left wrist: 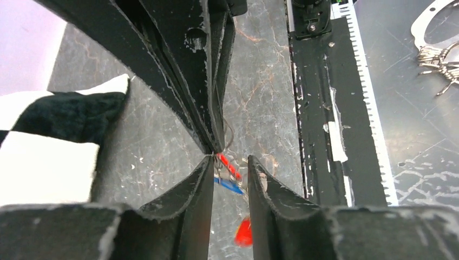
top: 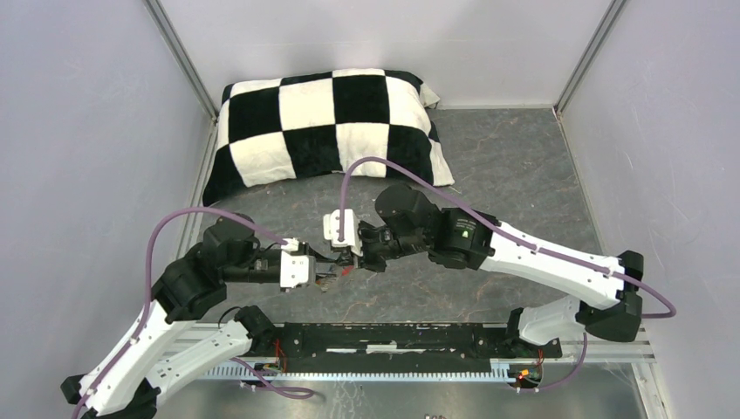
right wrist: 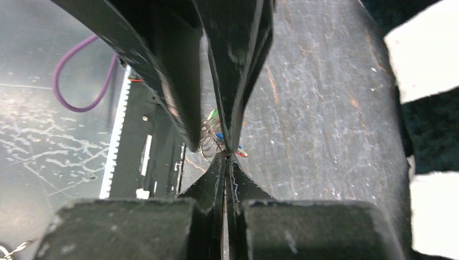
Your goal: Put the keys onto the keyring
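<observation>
The keys (left wrist: 228,167) are seen as a small bunch with thin plastic tags. A red tag and a blue tag (left wrist: 227,186) show in the left wrist view, and a second red tag is blurred closer to that camera. A green tag (right wrist: 212,115) is added in the right wrist view. The keyring (right wrist: 208,144) is seen as thin silvery wire coils, bunched with the tags.

The bunch is held up between the two hands, right at their fingertips. The right hand (right wrist: 227,158) is closed, its fingers pressed together. The wire of the keyring lies at their tip and appears to be pinched there, with the coils to one side of the tip and a red tag to the other. The left hand (left wrist: 230,159) is parted, and the tags are framed in the gap between its fingers without being clamped.

The counter (top: 515,175) below the hands is dark grey with a marbled pattern. A black-and-white checked pillow (top: 332,122) is laid beyond the hands, against the far wall. A black rail (top: 393,336) edged with a white toothed strip is fixed on the near side of the hands, at the arm bases. The counter is enclosed by pale walls (top: 87,131), and a purple cable (right wrist: 81,81) is looped from each arm.
</observation>
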`<state>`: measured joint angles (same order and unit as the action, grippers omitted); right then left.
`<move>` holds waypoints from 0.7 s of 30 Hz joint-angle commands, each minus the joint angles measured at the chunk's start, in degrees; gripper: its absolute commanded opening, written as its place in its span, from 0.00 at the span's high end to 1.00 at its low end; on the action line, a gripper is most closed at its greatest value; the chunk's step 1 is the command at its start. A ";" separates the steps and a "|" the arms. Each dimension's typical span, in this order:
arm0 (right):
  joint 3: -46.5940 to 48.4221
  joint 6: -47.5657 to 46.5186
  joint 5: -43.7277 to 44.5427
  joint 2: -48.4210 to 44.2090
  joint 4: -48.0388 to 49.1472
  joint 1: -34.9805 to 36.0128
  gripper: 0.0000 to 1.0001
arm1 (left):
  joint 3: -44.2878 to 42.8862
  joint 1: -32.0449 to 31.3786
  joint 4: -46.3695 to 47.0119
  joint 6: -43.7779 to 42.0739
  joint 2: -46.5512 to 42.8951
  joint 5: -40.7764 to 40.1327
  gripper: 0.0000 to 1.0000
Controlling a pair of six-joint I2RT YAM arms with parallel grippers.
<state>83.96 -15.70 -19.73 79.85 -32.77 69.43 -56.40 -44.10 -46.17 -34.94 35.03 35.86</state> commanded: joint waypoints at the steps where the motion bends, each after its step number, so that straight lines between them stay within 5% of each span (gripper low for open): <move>1: -5.20 1.14 2.38 -5.95 9.91 -0.42 1.00 | -2.77 -0.11 2.43 -0.71 -1.85 4.99 0.60; 12: -20.73 10.88 -6.38 -14.38 31.63 -2.79 1.00 | -3.62 -0.10 -0.57 -10.87 -2.73 2.97 0.60; 21: -29.71 18.85 -5.74 -17.38 48.67 -2.93 1.00 | -4.27 -0.10 -2.05 -7.87 -2.08 4.47 0.59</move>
<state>57.14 -2.22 -24.97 65.54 1.69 66.67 -59.29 -44.12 -47.27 -42.83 32.64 39.40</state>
